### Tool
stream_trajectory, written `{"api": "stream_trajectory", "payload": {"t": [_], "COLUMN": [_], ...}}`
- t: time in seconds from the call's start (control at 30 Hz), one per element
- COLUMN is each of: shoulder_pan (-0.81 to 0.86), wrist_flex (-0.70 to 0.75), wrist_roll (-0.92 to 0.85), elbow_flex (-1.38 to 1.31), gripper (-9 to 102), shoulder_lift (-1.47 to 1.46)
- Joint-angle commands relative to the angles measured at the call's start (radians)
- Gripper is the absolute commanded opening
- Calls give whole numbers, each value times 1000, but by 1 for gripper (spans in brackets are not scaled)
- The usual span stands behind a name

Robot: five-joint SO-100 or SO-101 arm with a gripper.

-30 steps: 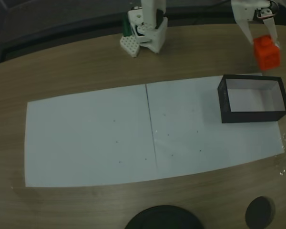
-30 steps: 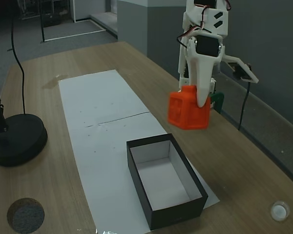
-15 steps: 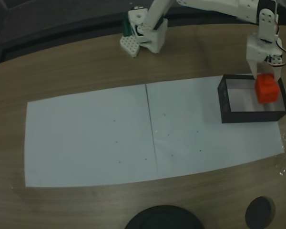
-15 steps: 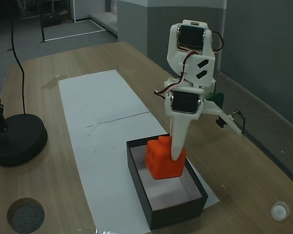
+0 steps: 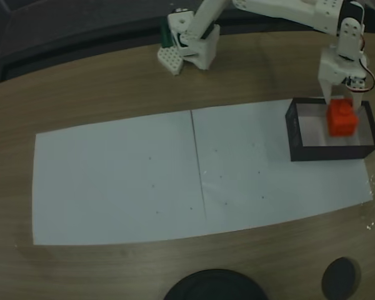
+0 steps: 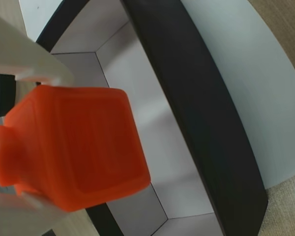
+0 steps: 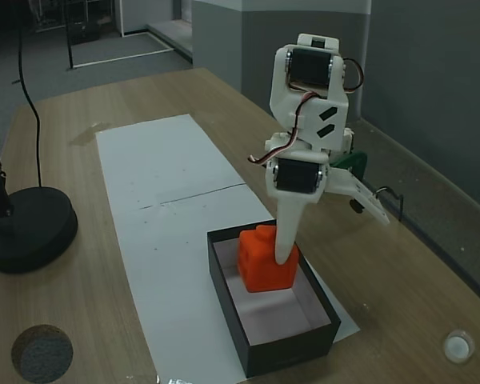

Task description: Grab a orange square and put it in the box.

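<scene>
The orange square [image 5: 340, 117] hangs low inside the box [image 5: 328, 152], near its far end in a fixed view. My gripper [image 5: 344, 102] comes down from above and is shut on it, one white finger on each side. In another fixed view, one finger [image 7: 286, 240] runs down the right face of the orange square [image 7: 260, 268] within the black walls of the box [image 7: 292, 352]. The wrist view shows the orange square [image 6: 78, 147] pressed between my gripper [image 6: 29, 142] fingers, over the pale floor and black wall of the box [image 6: 206, 113]. Whether the block touches the floor, I cannot tell.
The box stands on white paper sheets [image 5: 144, 181] laid across the wooden table. The arm's base [image 5: 187, 44] is at the far edge. A black round stand [image 7: 28, 228] and a small dark disc [image 7: 42, 352] sit at the near side.
Earlier the gripper held the orange square in the air beyond the box. It has since carried it over and lowered it inside, then shifted slightly toward the box's middle.
</scene>
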Motion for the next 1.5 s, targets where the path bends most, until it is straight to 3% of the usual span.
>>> {"api": "stream_trajectory", "payload": {"t": [0.0, 0.1, 0.2, 0.3, 0.4, 0.5, 0.87, 1.0, 1.47], "shoulder_pan": [5, 5, 6, 25, 91, 204, 761, 870, 874], "wrist_flex": [28, 38, 48, 80, 115, 150, 166, 167, 133], "wrist_roll": [5, 5, 3, 0, -46, -43, 156, 170, 239], "elbow_flex": [-77, -78, -100, -138, -187, -252, -414, -413, 235], "gripper": [30, 38, 37, 31, 15, -1, 0, 0, 0], "shoulder_lift": [32, 44, 52, 77, 107, 153, 566, 736, 1433]}}
